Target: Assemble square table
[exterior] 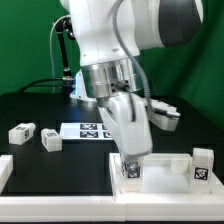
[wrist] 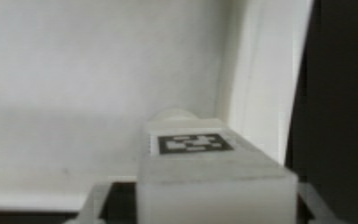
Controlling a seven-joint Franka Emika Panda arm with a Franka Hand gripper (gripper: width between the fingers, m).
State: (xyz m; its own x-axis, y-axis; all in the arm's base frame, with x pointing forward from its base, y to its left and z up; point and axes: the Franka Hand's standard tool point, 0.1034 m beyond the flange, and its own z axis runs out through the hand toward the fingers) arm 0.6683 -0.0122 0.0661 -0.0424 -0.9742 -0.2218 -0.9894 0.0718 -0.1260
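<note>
The square tabletop (exterior: 165, 173) lies at the front of the black table and fills most of the wrist view (wrist: 105, 90). My gripper (exterior: 128, 152) is shut on a short white tagged leg (exterior: 130, 169) and holds it upright at the slab's corner on the exterior view's left. In the wrist view the leg (wrist: 197, 150) shows its tag and stands between my fingers, with the gripper (wrist: 217, 216) near its top. Another leg (exterior: 203, 165) stands upright at the slab's right corner. Two loose legs (exterior: 22, 131) (exterior: 52, 141) lie on the exterior view's left.
The marker board (exterior: 88, 130) lies behind the slab, mostly behind my arm. The white thing at the back right is the camera on my hand. A white piece (exterior: 4, 172) shows at the exterior view's left edge. Black table (wrist: 345, 100) runs beside the slab.
</note>
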